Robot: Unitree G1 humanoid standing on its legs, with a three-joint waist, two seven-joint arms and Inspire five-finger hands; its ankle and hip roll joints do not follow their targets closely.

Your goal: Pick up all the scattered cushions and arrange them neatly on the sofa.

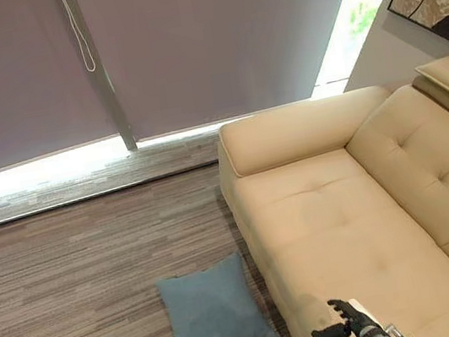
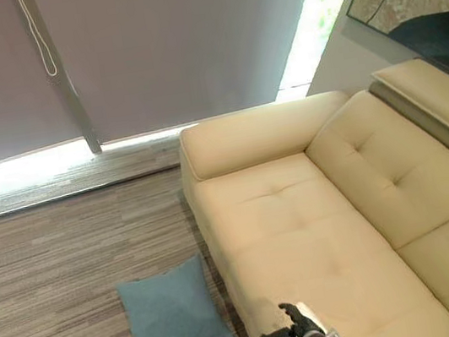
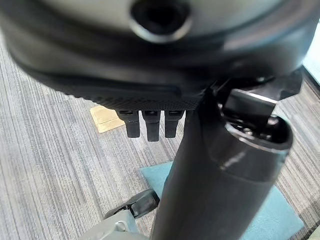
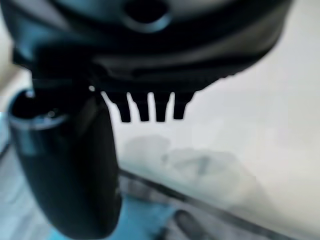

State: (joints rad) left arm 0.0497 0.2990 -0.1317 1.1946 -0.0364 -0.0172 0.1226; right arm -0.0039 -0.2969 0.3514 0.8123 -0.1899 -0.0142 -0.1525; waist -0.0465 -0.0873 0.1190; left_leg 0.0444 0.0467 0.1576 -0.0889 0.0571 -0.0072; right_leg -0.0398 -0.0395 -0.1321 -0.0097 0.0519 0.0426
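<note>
Blue cushion on carpet beside sofa (labels apparently none legible)

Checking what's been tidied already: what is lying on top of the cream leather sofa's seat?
The cream leather sofa seat carries no cushions; the right hand, open, hovers over its front edge. The blue square cushion lies on the striped carpet beside it.
</note>
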